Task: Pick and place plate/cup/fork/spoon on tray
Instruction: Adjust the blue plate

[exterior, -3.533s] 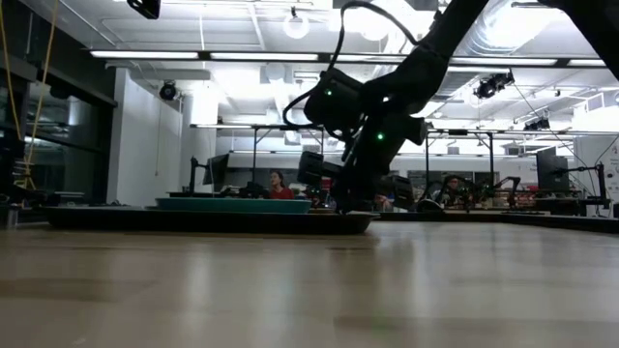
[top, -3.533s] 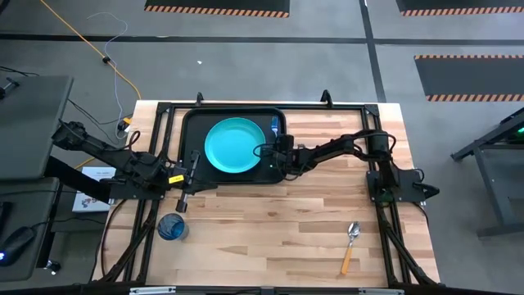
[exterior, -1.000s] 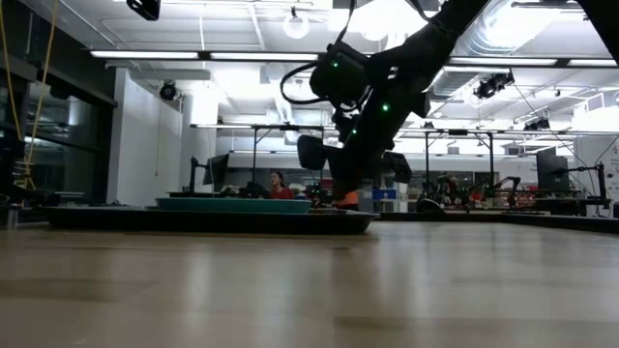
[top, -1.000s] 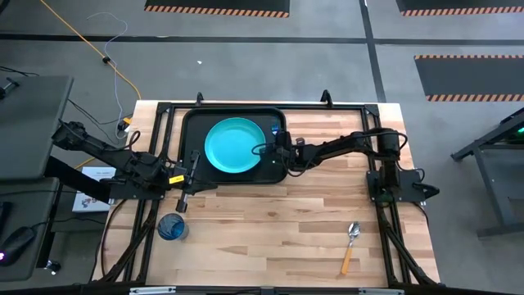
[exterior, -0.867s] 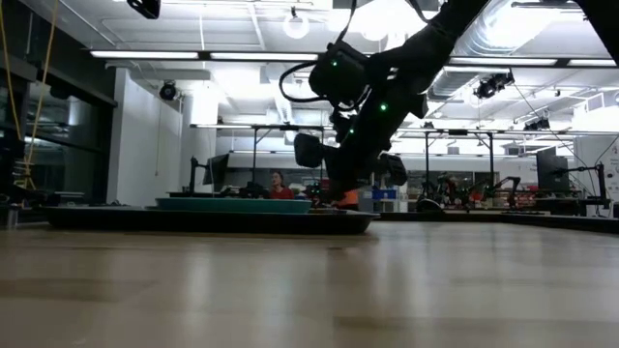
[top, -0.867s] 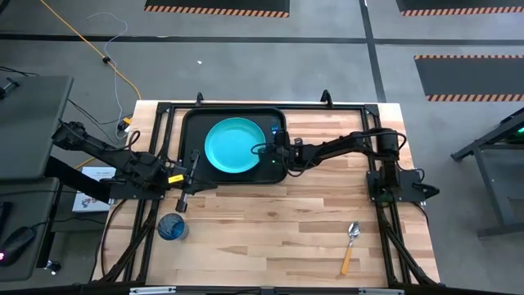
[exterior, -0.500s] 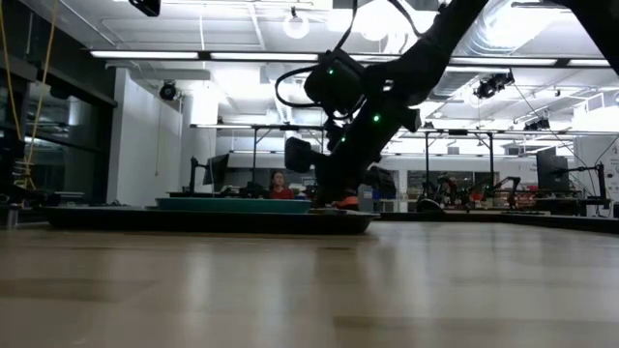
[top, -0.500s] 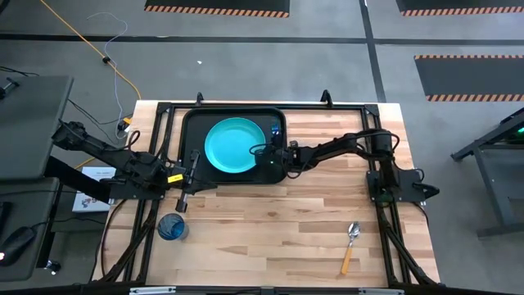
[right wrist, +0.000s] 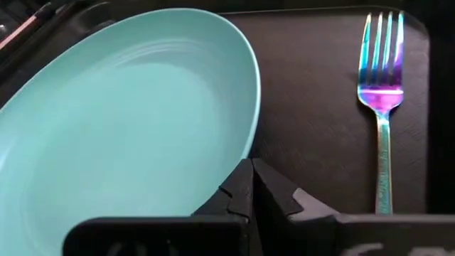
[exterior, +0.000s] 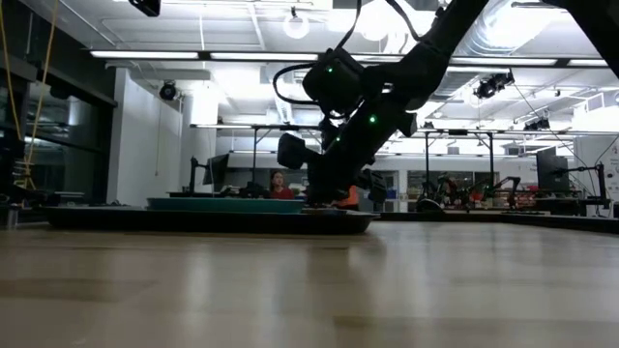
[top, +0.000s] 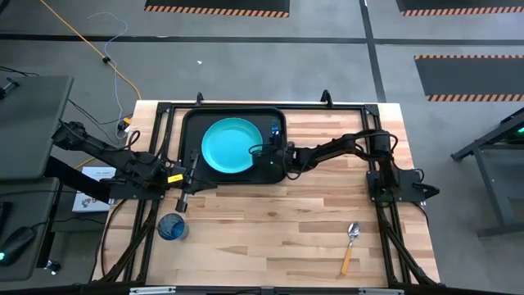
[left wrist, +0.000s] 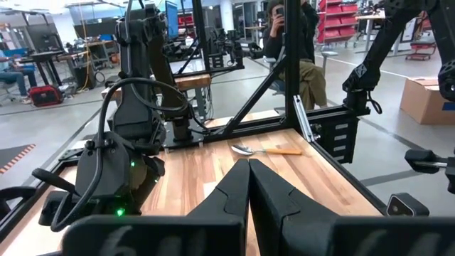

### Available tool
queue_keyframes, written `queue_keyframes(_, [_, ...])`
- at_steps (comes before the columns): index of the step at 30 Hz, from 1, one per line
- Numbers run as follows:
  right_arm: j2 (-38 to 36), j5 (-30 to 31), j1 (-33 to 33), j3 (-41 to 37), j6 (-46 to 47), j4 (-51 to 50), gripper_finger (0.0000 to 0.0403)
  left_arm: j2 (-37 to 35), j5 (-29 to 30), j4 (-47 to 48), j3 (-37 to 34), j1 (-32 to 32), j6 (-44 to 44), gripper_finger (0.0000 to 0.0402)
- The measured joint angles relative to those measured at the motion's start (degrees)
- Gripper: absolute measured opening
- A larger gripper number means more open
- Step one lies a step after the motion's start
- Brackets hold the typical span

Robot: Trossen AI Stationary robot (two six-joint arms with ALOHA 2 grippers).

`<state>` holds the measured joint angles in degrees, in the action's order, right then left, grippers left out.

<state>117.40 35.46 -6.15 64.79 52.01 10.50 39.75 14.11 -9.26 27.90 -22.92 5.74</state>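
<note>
The turquoise plate lies flat in the black tray at the table's far middle. It also shows in the right wrist view. The fork lies on the tray floor to the plate's right, and looks iridescent in the right wrist view. My right gripper is shut, low over the tray at the plate's right rim. The dark-blue cup stands on the table near left. The spoon lies near right. My left gripper is shut, above the table left of the tray. My right gripper touches the plate's right rim with its shut fingertips, pushing it sideways. The fingers come slanting down from the table's right. The plate stays flat on the tray floor.
A black metal frame runs around the table's edges. The spoon also shows in the left wrist view, with a person sitting beyond the table. Bare wood lies between cup and spoon.
My right gripper, shut throughout, has gone toward the table's left and a little lower. The plate has slid a little toward the tray's left side and stays flat. The fork has stayed where it was.
</note>
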Motion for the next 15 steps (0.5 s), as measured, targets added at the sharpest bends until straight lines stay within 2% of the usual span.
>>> queue_keyframes(9, [0.0,-1.3,0.0,0.0,0.0,1.2,0.0000,0.0,0.0,0.0,0.0,0.0,0.1,0.0000])
queue_keyframes(15, [0.0,-3.1,0.0,0.0,-2.4,5.6,0.0000,0.0,0.0,0.0,0.0,0.0,0.4,0.0000])
